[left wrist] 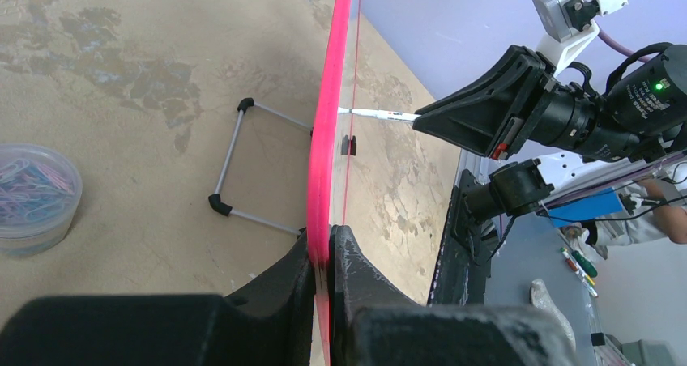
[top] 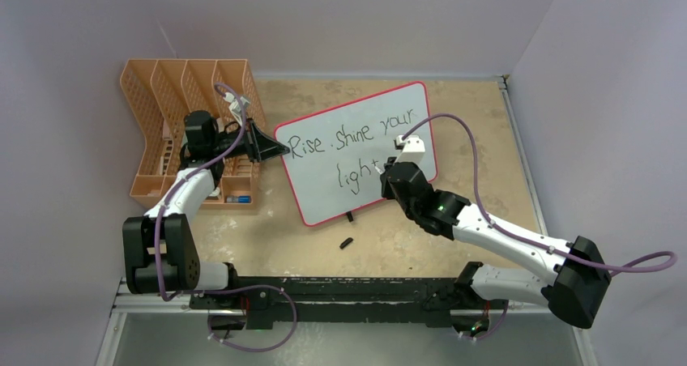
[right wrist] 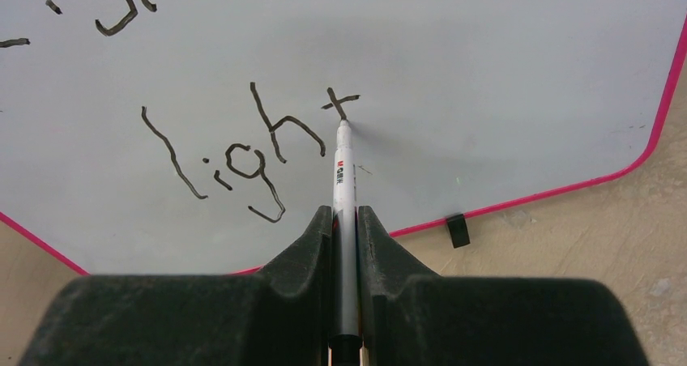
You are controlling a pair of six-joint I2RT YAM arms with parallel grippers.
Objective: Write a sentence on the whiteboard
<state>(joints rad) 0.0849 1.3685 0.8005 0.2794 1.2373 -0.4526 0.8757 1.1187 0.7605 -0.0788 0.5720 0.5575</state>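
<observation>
My left gripper [left wrist: 322,257] clamps the whiteboard's [top: 409,123] nine-o'clock rim; my right gripper [right wrist: 344,220] pinches the marker [right wrist: 343,168], tip at the final t (stem unfinished); the sentence [top: 360,137] looks nearly complete.

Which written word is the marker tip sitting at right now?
The word "light", alone on the lower line: the marker tip is at the foot of its final t. "Rise", "shine" and "your" run along the upper line, away from it.

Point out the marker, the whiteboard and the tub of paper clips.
marker [right wrist: 343,180]: right wrist view, white barrel.
whiteboard [top: 320,188]: top external view, bare white face.
tub of paper clips [left wrist: 36,204]: left wrist view, clear plastic body.
</observation>
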